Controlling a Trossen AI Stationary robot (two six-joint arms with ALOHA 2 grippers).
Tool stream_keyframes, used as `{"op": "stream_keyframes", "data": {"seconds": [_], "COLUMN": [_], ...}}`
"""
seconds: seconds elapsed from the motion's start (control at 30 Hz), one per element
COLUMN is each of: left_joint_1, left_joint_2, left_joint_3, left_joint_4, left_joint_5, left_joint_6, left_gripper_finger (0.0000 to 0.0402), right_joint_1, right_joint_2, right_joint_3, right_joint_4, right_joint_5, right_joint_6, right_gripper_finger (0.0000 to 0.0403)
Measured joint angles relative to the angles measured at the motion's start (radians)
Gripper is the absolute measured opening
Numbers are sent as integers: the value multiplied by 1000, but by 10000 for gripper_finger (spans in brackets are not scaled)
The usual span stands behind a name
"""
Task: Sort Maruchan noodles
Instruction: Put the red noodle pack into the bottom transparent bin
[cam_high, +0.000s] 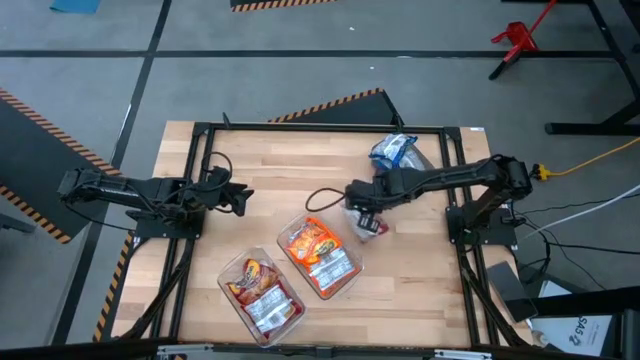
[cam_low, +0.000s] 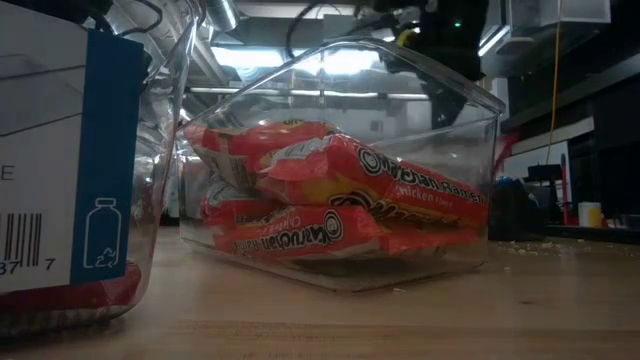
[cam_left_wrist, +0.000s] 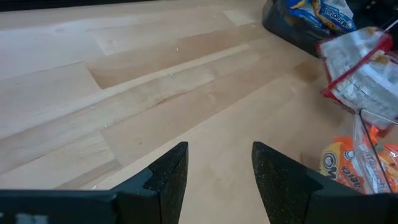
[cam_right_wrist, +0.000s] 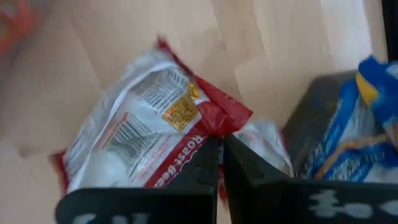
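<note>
A red-and-white Maruchan packet (cam_right_wrist: 149, 124) is in my right gripper (cam_right_wrist: 222, 142), which is shut on it near the table's middle (cam_high: 362, 216). The same packet shows far off in the left wrist view (cam_left_wrist: 360, 71). A clear tub (cam_high: 320, 258) holds orange packets (cam_low: 350, 190). A second clear tub (cam_high: 263, 293) holds red packets. A dark grey tub (cam_high: 398, 155) at the far right holds blue packets (cam_right_wrist: 373, 118). My left gripper (cam_left_wrist: 217, 165) stands open over bare wood at the table's left (cam_high: 240, 197), with nothing between its fingers. My right gripper pinches the packet between its two fingers at the crinkled red end seam (cam_right_wrist: 217, 121). The fingers come from above, pointing steeply down. The packet hangs tilted below the fingers (cam_left_wrist: 348, 81), printed back up, and looks lifted off the wood.
The two clear tubs sit side by side toward the table's near edge, the orange one close under my right gripper. The dark grey tub (cam_right_wrist: 317, 124) stands just beyond the held packet. A black cable (cam_high: 325, 195) loops over the table's middle. Bare wood (cam_left_wrist: 155, 93) lies ahead of my left gripper.
</note>
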Motion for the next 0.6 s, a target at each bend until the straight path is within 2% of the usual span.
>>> {"op": "stream_keyframes", "data": {"seconds": [0.17, 0.3, 0.37, 0.47, 0.6], "left_joint_1": [0, 0, 0, 0, 0], "left_joint_2": [0, 0, 0, 0, 0], "left_joint_3": [0, 0, 0, 0, 0], "left_joint_4": [0, 0, 0, 0, 0], "left_joint_5": [-1, 3, 3, 3, 22], "left_joint_6": [3, 3, 3, 3, 4], "left_gripper_finger": [172, 172, 172, 172, 172], "right_joint_1": [61, 99, 102, 102, 109], "right_joint_2": [-1, -1, -1, -2, -2], "right_joint_3": [0, 0, 0, 0, 0], "right_joint_4": [-40, -40, -40, -41, -79], "right_joint_5": [-34, -20, -62, -160, -211], "right_joint_6": [33, 59, 57, 56, 43], "right_gripper_finger": [0, 3, 13, 45, 113]}}
